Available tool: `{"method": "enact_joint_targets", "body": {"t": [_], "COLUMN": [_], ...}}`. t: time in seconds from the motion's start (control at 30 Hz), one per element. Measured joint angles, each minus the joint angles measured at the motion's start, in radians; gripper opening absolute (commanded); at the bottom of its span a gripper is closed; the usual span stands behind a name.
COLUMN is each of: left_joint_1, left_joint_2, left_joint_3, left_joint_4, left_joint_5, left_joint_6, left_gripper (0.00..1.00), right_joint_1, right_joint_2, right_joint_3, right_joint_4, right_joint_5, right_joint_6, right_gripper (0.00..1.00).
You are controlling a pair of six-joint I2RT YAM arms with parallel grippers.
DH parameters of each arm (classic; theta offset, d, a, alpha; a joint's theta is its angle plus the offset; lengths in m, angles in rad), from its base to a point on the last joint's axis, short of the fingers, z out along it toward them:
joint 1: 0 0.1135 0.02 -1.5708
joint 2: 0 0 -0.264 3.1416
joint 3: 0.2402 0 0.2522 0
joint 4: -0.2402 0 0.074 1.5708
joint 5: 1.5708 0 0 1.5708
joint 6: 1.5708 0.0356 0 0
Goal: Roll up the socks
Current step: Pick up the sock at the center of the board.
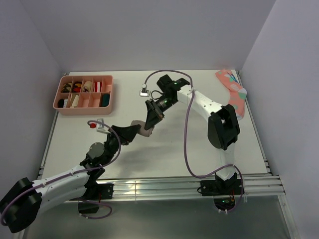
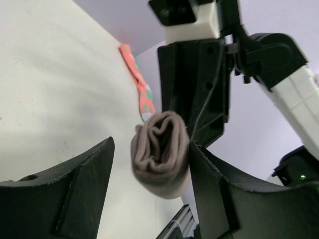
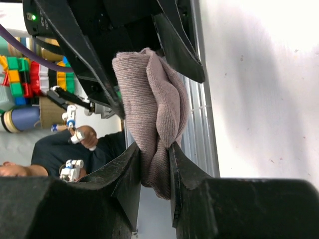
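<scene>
Nearest the right wrist camera, the right hand point(image 3: 154, 152) was clamped tight on a taupe-brown ribbed fabric sock point(image 3: 152, 114) rolled into a fat oblong bundle, with the two black fingers point(image 3: 124, 174) pressing into its lower end. The bundle's long axis ran in line with those fingers. One end was pinched between them and the other, rounded end pointed away toward the left hand point(image 3: 144, 55).

From the left wrist, the sock point(image 2: 162, 154) showed its folded, layered face. The left hand point(image 2: 149, 147) stood partly open around it, one finger well clear on one side and the other just beside the fabric, gripping nothing.

From above, the bundle point(image 1: 142, 128) sat between the two hands over the middle of the white surface point(image 1: 199, 149). The right hand point(image 1: 151, 121) reached down to it from the far side and the left hand point(image 1: 130, 132) came from the near left. The bundle was held well clear of the surface.

A coral-pink spotted sock point(image 1: 234, 92) lay flat at the far right corner, well apart. A pink plastic compartment tray point(image 1: 84, 110) sat at the far left.
</scene>
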Motion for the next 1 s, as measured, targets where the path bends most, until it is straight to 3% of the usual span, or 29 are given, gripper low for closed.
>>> {"method": "enact_joint_targets", "body": {"t": [0.53, 1.0], "left_joint_1": [0.0, 0.0], "left_joint_2": [0.069, 0.141], "left_joint_3": [0.011, 0.018], "left_joint_4": [0.045, 0.099], "left_joint_5": [0.024, 0.029], "left_joint_6": [-0.039, -0.046], "left_gripper": [0.65, 0.58], "right_joint_1": [-0.018, -0.019], "right_joint_2": [-0.024, -0.032], "right_joint_3": [-0.061, -0.076], "right_joint_4": [0.21, 0.231], "right_joint_5": [0.019, 0.002], "right_joint_6": [0.219, 0.238], "right_gripper": [0.0, 0.0]}}
